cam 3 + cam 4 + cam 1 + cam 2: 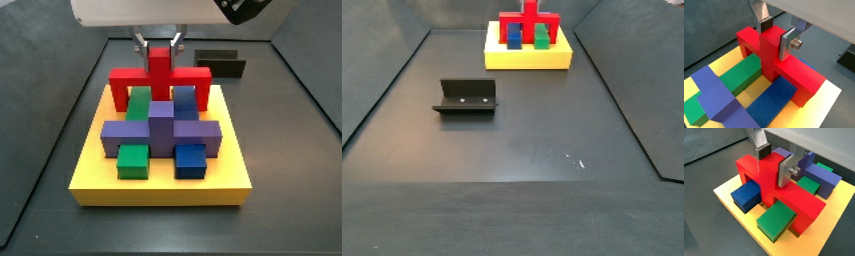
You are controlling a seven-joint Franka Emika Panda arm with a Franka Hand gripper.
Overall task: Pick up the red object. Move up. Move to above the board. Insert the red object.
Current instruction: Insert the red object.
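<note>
The gripper point(777, 31) stands over the far end of the board point(163, 186), its 2 silver fingers point(787, 42) closed narrowly on the upright post of the red object point(784, 62). In both wrist views the dark pads press flat against opposite faces of that post, with the red object point(774, 185) filling the gap between them.

The red object point(160, 80) sits upright at the back edge of the yellow slab, its wide bar spanning above the blocks and its 2 legs pointing down onto the board. In a side view the legs appear to reach the yellow surface, though whether they are fully seated is hard to tell from these angles.

A purple cross-shaped block point(160, 130) lies just in front of the red object, near the middle of the board. A green block point(132, 160) and a blue block point(191, 160) run from front to back, under the purple one and the red object.

In a side view the board point(527, 58) rests at the far end of the dark floor, well apart from the fixture point(466, 97).
</note>
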